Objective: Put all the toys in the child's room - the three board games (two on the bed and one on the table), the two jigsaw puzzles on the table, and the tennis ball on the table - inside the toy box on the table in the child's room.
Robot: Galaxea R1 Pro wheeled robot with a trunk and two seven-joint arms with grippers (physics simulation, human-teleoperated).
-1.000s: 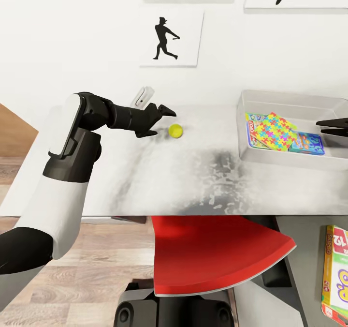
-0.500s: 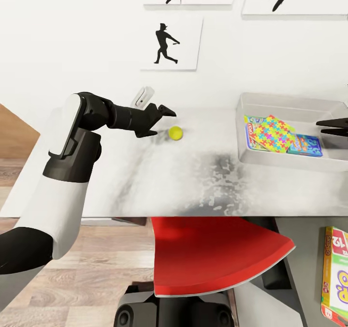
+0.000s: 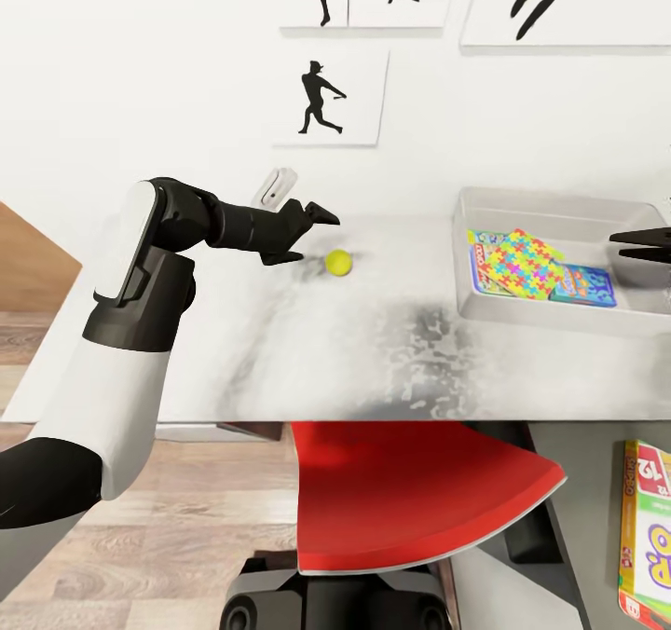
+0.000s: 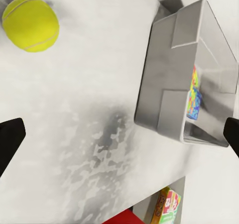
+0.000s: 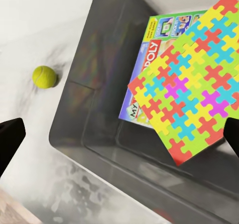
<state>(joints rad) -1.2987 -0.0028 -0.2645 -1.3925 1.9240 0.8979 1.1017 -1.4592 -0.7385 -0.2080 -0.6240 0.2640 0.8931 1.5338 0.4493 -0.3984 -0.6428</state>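
Head view shows my toy box [image 3: 485, 308] already holding a jigsaw puzzle [image 3: 525, 264] over two board games, a Skip-Bo box [image 3: 646, 527] left outside on a lower grey surface beyond the table's [image 3: 280, 350] front edge, and the tennis ball [image 3: 338, 262] just beyond my empty, spread-fingered left gripper [image 3: 312, 235].

Light-grey table [image 3: 308, 350] with tennis ball [image 3: 338, 262], toy box [image 3: 485, 308]; Skip-Bo box [image 3: 645, 527] on a lower grey surface.

Yellow-green tennis ball [image 3: 338, 262] resting on grey table [image 3: 280, 350], well apart from toy box [image 3: 550, 203] holding puzzles [image 3: 525, 264] atop game boxes [image 3: 483, 259].
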